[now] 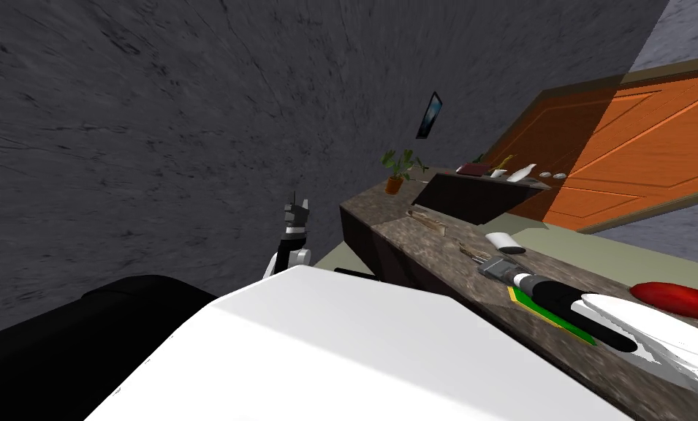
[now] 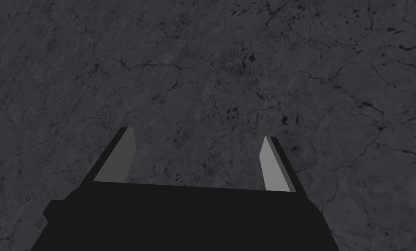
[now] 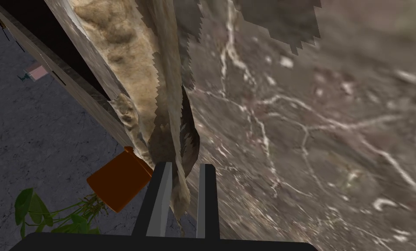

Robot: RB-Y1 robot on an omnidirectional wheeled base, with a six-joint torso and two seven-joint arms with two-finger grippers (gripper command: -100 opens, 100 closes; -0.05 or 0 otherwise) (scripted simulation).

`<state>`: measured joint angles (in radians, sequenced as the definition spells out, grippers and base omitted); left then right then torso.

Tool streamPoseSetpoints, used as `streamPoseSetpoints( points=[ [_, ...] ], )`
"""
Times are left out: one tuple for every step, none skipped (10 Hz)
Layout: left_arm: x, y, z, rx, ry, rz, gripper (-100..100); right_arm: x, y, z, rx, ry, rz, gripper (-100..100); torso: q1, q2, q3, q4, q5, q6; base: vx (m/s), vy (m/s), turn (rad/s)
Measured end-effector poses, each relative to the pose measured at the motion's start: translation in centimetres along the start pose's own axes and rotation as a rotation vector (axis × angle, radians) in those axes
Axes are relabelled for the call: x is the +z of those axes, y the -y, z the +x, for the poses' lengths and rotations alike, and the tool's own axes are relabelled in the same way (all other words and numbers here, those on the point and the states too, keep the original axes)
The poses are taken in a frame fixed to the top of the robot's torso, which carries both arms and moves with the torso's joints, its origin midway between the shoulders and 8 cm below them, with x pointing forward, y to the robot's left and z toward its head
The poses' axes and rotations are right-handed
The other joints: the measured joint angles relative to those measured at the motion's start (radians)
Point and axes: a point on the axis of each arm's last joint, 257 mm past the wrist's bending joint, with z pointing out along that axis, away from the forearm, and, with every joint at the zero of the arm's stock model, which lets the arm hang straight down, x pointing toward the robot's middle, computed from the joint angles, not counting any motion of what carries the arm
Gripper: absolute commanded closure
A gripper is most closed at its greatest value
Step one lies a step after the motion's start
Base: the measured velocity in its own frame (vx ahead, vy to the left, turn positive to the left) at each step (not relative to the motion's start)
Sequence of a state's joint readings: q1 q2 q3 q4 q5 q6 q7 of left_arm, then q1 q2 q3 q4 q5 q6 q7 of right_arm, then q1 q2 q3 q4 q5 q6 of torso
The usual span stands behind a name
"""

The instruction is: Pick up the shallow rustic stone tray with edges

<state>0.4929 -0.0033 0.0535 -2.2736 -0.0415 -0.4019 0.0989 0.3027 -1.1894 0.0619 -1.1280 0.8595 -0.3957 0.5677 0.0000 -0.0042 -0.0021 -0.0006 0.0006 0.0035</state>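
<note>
1. Plainly, the right gripper [image 3: 186, 167] is drawn narrow, and the thin raised rim of the tray [image 3: 128, 65] is pinched between its two fingers.
2. The tray, tan and rough like stone, is found right at the fingertips and is seen running away ahead of them over the brown veined counter [image 3: 311, 130].
3. The rim is judged to have been chosen because the tray is shallow and broad. The flat body would be too wide for the fingers, whereas the upright edge offers two sides to be pressed.
4. The grip is taken at one end, so the far end is likely to sag once the weight is carried. A slow, level lift is called for.
5. Whether the tray is off the counter cannot be told.
6. On the part of the tray's floor that shows, nothing is seen lying.
7. Off to one side of the fingers, past the tray's rim, an orange-brown pot [image 3: 117, 183] is stood, and a green leafy plant [image 3: 50, 213] is held in it. It is well away, at the far end of the counter.
8. The left gripper [image 2: 197, 135] is held wide with nothing between its fingers, well apart from the right gripper and the tray. It is judged to be parked out of the way.
</note>
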Motion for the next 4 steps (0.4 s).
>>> streamPoseSetpoints(
  points=[
    [0.0, 0.0, 0.0, 0.000, 0.000, 0.000, 0, -0.2, -0.3, -0.5, -0.016, 0.016, -0.010, 100, 0.002, 0.000, 0.000, 0.000, 0.000, 0.000, 0.154, 0.056, -0.351],
    [0.0, 0.0, 0.0, 0.000, 0.000, 0.000, 0, -0.4, -0.6, -1.4, -0.037, 0.037, -0.024, 100, 0.003, -0.002, -0.001, 0.000, 0.001, 0.000, 0.184, 0.038, -0.384],
    [0.0, 0.0, 0.0, 0.000, 0.000, 0.000, 0, -0.6, -0.9, -2.1, -0.055, 0.060, -0.036, 100, 0.003, -0.004, -0.002, 0.000, 0.001, 0.000, 0.077, 0.019, -0.092],
    [0.0, 0.0, 0.0, 0.000, 0.000, 0.000, 0, -0.6, -1.0, -2.1, -0.060, 0.062, -0.041, 0, 0.001, -0.001, -0.001, 0.000, 0.000, -0.003, 0.010, 0.005, 0.013]
  ],
)
